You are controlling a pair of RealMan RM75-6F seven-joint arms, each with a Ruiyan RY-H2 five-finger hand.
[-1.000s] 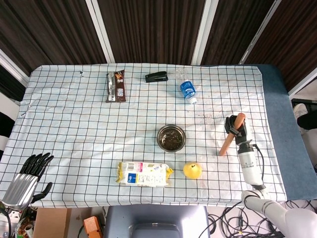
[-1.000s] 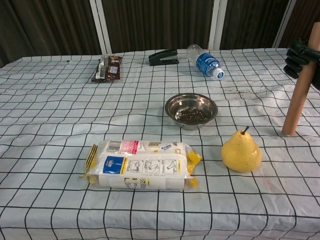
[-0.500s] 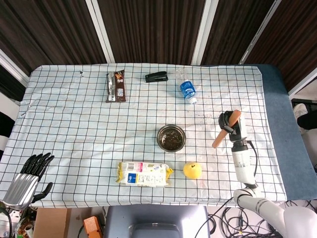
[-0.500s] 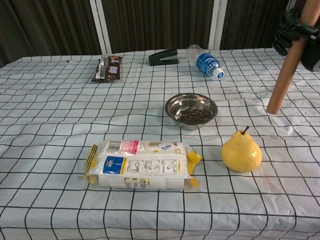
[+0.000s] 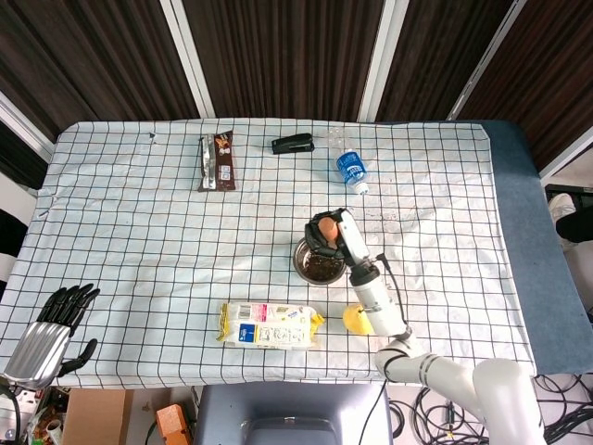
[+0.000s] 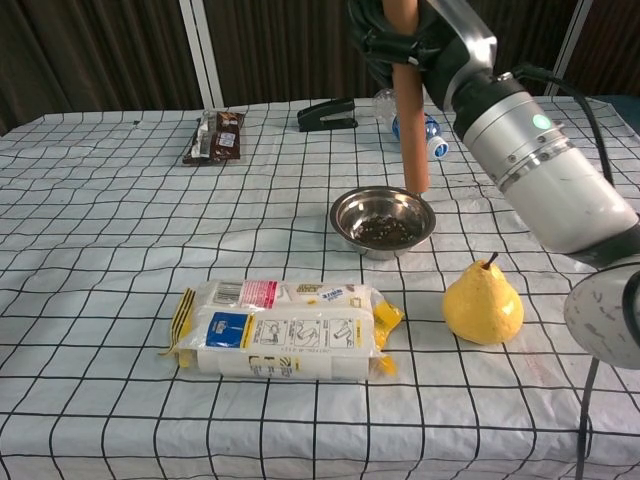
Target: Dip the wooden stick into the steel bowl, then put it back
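Hidden or cut off: in the chest view the top of the wooden stick (image 6: 409,110) and part of the right hand (image 6: 392,38) run off the upper edge; in the head view the stick is seen end-on, only its round top showing (image 5: 326,227). The right forearm covers part of the pear (image 5: 357,321) in the head view. The left hand (image 5: 48,336) is cut by the lower left corner of the head view and does not appear in the chest view.
Stick and fingers: the right hand's dark fingers (image 6: 372,40) are wrapped around the upper part of the stick, which hangs nearly upright below them.
Stick position: held over the far rim of the steel bowl (image 6: 383,218), near the middle of the table (image 6: 100,250); its lower end is level with that rim, and whether it touches cannot be told.
Bowl contents: dark crumbly bits on the bottom; what they are is hard to make out.
Left hand: over the near left corner of the table, fingers apart, holding nothing.
Other things: a packet of white rolls with yellow ends (image 6: 285,329) near the front edge; the pear (image 6: 484,302) just right of it; a snack bar wrapper (image 6: 217,136), a black stapler (image 6: 327,114) and a lying water bottle (image 6: 417,130) along the far edge.
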